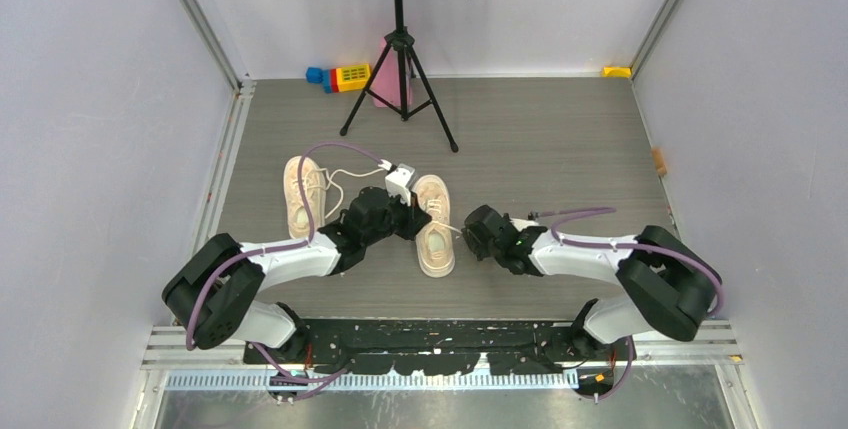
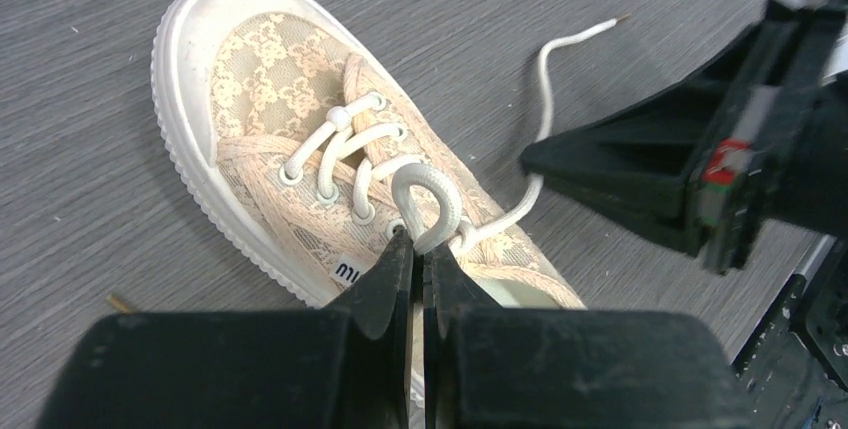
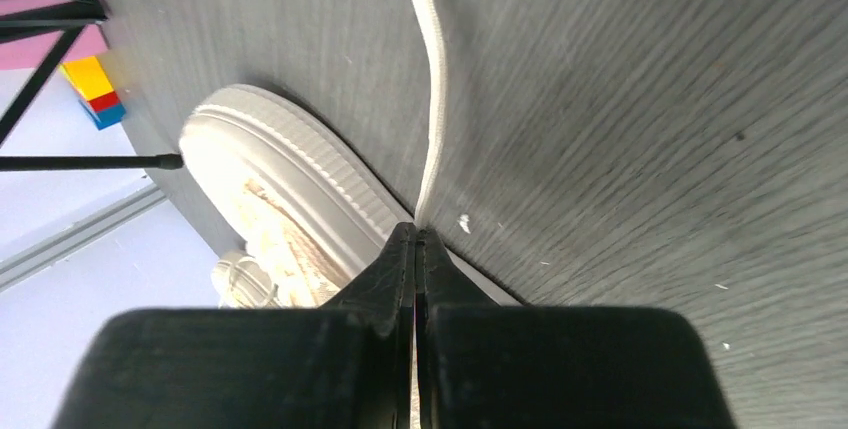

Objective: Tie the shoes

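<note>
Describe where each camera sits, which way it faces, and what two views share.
Top external: above and behind the bases, looking down on the table; left arm and right arm show, a shoe between them.
Left wrist: looks along the left gripper, shut on that shoe's lace loop.
Right wrist: looks along the right gripper, shut on a lace strand beside the sole.
Shared: all three show that shoe.

I am stretching my left arm (image 1: 290, 254) and right arm (image 1: 585, 254) inward with elbows bent, bringing both wrists close together. My left claw (image 2: 420, 249) is pinching shut on a lace loop (image 2: 432, 199). My right claw (image 3: 415, 237) is squeezing shut on a lace strand (image 3: 432, 99).
</note>
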`<action>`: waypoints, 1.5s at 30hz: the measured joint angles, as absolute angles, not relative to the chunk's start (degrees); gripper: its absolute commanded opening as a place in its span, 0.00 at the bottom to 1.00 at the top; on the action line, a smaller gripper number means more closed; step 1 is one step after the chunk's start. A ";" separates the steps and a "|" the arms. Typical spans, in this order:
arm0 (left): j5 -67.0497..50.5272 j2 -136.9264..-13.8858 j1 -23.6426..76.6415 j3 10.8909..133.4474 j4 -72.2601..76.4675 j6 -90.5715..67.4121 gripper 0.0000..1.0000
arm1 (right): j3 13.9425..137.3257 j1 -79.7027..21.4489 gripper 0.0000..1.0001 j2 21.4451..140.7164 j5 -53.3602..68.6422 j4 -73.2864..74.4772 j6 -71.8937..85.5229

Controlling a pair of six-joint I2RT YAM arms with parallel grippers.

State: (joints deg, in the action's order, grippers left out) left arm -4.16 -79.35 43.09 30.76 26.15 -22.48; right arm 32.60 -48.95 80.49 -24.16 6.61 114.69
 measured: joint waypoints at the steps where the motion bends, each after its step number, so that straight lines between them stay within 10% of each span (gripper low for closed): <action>1: -3.99 -79.35 43.09 30.96 25.34 -22.50 0.00 | 32.60 -48.64 0.00 79.29 -24.71 7.70 113.84; 26: -4.67 -81.30 43.38 41.01 8.86 -6.35 0.00 | 45.39 -32.80 0.01 81.38 11.51 -2.61 60.84; 45: -7.31 -84.49 43.38 43.03 9.41 2.28 0.00 | 45.01 -29.17 0.34 84.73 25.21 -9.02 58.24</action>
